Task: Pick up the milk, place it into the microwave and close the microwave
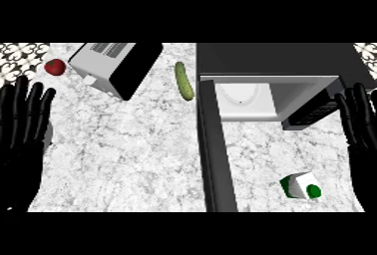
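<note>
Milk carton (300, 186): near right of counter (125, 159), white w/ green panel and green round cap, standing upright, cap facing near-right. Sits just right of the open microwave door (218, 164), which runs as a dark strip from far to near. Well apart from both hands.

Handling, as a guess: small carton, prob. light-ish, stiff card walls w/ some give, smooth faces so maybe slippery. Liquid inside could shift weight if swung. Best hold likely across the two flat side faces, mid-body, thumb one side, fingers opposite; avoid cap end and corners. Needs no righting given how it stands.

Microwave (273, 94): far right, door swung open, pale cavity showing w/ white floor, vent/control panel on its right. Room inside looks enough for the carton, approx.

Right hand (359, 124): at right edge, fingers straight and spread, pointing far, holding nothing, touching nothing visible. Resting. Closest to the carton, so likely the one to use.

Left hand (22, 124): at left edge, fingers straight, spread wide, holding nothing. Resting too.

Other stuff, not for the task: toaster-like white/black appliance (114, 64) far left, tilted in view; red apple (55, 66) just left of it; cucumber (183, 80) far centre, between appliance and microwave.

Pick not yet begun; place and door close both left to do.
</note>
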